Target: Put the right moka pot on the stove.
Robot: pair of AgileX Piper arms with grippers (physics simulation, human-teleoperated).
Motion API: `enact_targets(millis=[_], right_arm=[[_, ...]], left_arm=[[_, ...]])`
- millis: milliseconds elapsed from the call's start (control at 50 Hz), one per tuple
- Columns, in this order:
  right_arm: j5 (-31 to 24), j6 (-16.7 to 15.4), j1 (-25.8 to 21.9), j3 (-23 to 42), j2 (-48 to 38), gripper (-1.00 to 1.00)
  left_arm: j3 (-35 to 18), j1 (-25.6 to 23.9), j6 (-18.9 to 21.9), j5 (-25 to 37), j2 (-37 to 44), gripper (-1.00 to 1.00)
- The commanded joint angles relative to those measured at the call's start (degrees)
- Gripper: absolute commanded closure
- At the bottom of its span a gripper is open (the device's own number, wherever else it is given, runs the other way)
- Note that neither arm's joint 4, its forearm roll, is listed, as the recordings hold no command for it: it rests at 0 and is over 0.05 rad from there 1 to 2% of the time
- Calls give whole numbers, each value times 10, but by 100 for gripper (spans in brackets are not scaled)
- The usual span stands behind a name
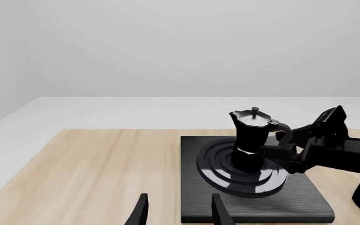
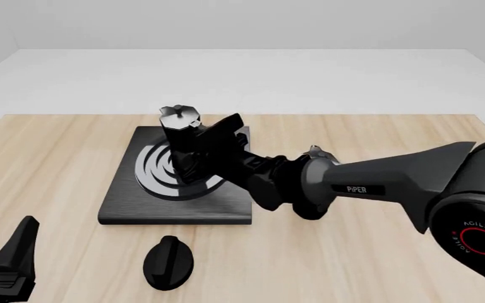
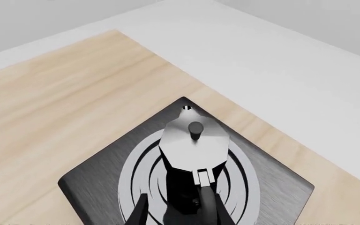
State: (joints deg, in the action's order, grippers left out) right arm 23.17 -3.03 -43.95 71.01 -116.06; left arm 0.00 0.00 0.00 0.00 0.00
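Spanning the middle of the desk (image 2: 377, 252), the stove (image 2: 124, 205) was seen with the right moka pot (image 2: 179, 136) stood upright on its burner rings, so the placement was judged nearly done. The right hand (image 3: 175, 206) was open at the pot's handle; the left hand (image 1: 176, 211) was open and empty, kept well apart.
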Motion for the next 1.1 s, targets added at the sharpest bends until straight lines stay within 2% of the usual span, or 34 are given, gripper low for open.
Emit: enact_targets(millis=[20,260,620,1100], right_arm=[[3,-6,4,-22,27,-100],[12,-20,12,-45,61,-100],[22,-39,2,-117,155,-100],[-33,-38,-23,-184,304,-100]], left_arm=[[0,0,0,0,0,-100],[0,0,0,0,0,-100],[0,0,0,0,0,-100],[0,0,0,0,0,-100]])
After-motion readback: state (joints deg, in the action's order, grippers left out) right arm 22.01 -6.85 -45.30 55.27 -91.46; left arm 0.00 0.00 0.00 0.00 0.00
